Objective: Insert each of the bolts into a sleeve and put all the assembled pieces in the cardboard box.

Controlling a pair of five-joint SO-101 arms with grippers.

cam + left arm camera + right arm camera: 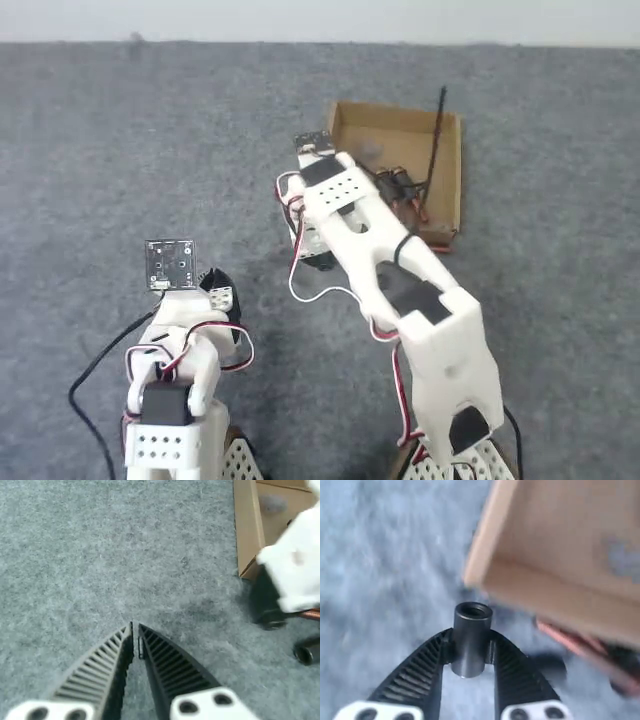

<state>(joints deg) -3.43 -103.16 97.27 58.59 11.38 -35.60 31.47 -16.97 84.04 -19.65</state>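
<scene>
My right gripper (pixel 469 652) is shut on a dark hollow sleeve (pixel 470 637), held upright with its open end up, above the carpet just off a corner of the cardboard box (pixel 555 565). A copper-coloured piece (pixel 580 645) lies blurred in front of the box wall. In the high view the right arm (pixel 400 270) stretches to the box (pixel 445 180) and covers its near left side. My left gripper (pixel 135 629) is shut on nothing, low over bare carpet. Past it lie another dark sleeve (pixel 307 652) and a copper piece (pixel 311 614), near the box (pixel 246 535).
Grey carpet (pixel 150 140) covers the table, with open room left of the box. The left arm (pixel 180 340) stands at the lower left. Wires and dark parts of the right arm (pixel 400 190) overlap the box. The right arm's white body (pixel 295 565) is close to the left gripper.
</scene>
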